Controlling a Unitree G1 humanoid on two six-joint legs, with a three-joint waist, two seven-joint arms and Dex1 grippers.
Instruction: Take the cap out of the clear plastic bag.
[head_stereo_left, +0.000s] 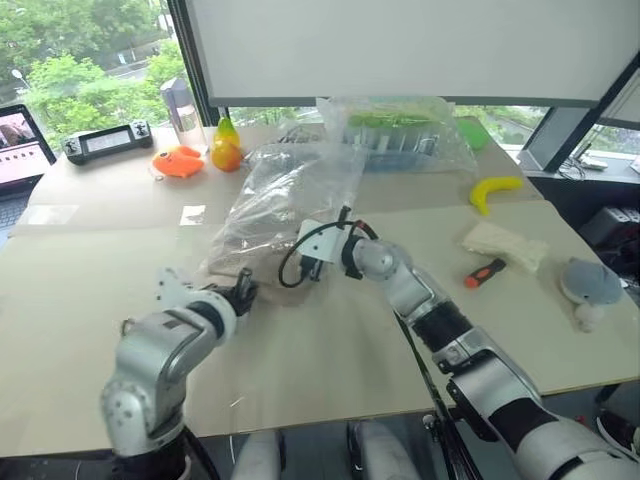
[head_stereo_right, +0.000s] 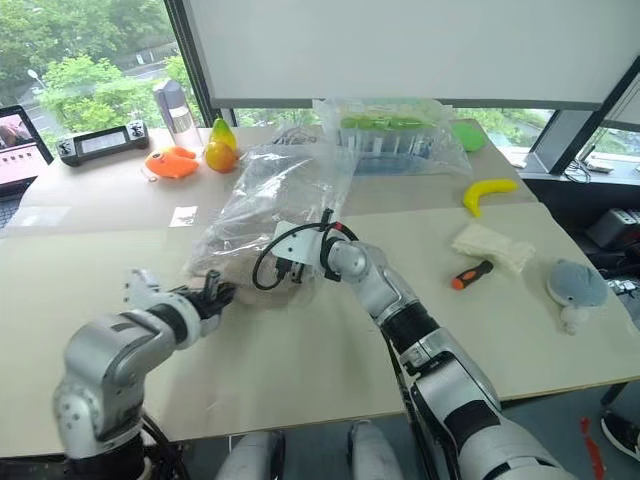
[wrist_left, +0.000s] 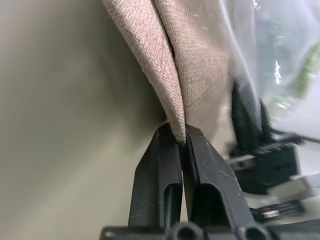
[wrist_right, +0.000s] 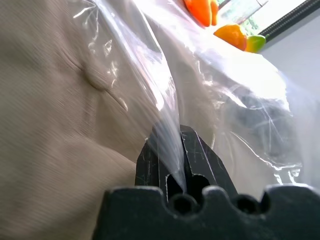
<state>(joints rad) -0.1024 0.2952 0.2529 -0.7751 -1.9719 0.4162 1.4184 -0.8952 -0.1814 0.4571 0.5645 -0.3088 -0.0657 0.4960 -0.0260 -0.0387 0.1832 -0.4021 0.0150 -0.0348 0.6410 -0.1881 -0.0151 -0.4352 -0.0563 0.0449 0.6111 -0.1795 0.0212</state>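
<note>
Your left end effector (wrist_left: 184, 142) has its two black fingers pressed together on a fold of the cap (wrist_left: 187, 65), pinching the beige woven fabric at its edge. In the head views that end effector sits low over the table (head_stereo_left: 90, 330), at the near mouth of the clear plastic bag (head_stereo_left: 290, 190). Your right end effector (wrist_right: 172, 145) is closed too, pinching a sheet of the bag's thin film, with the cap's tan crown showing through the plastic just beside it. Seen from above, the right arm reaches in from the right and holds the bag near its middle, so the film rises in a wrinkled heap away from you. The cap lies on the table at the bag's near end, mostly under the plastic, with its near edge at the opening where the left fingers grip it. By the look of it, both grips are made and the pull-out is under way but not finished. What is left is to draw the cap fully clear of the film while the right side holds the bag back.
</note>
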